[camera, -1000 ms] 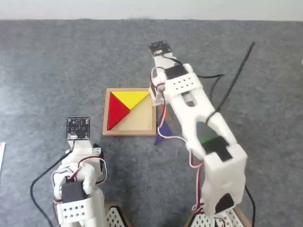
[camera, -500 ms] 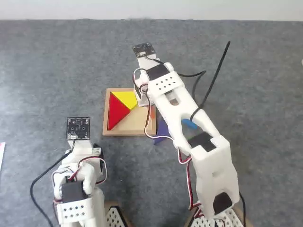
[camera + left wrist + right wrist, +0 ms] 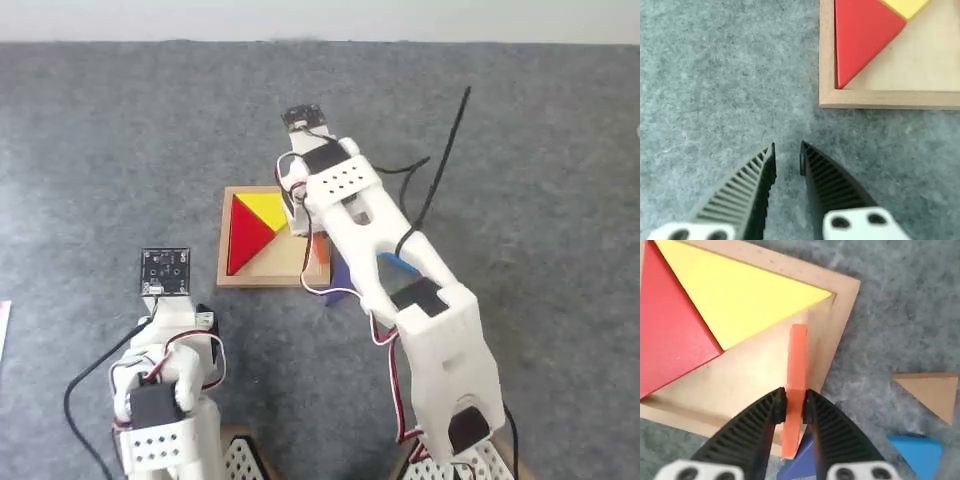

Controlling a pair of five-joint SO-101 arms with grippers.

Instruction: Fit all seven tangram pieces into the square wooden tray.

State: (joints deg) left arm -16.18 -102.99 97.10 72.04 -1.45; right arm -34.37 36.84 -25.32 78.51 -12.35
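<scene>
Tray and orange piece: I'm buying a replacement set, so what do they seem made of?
Tray: bare pale wood, matte; faint grain and specks on its rim. Orange piece, held edge-on in the right pincer: probably painted wood, with flat, even, matte colour; its core is hidden.

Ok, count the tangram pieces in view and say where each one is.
6. Red triangle and yellow triangle lie in the tray; the right gripper holds the orange piece over it; tan triangle, blue piece and purple piece lie on carpet beside it. Others may be hidden.
</scene>
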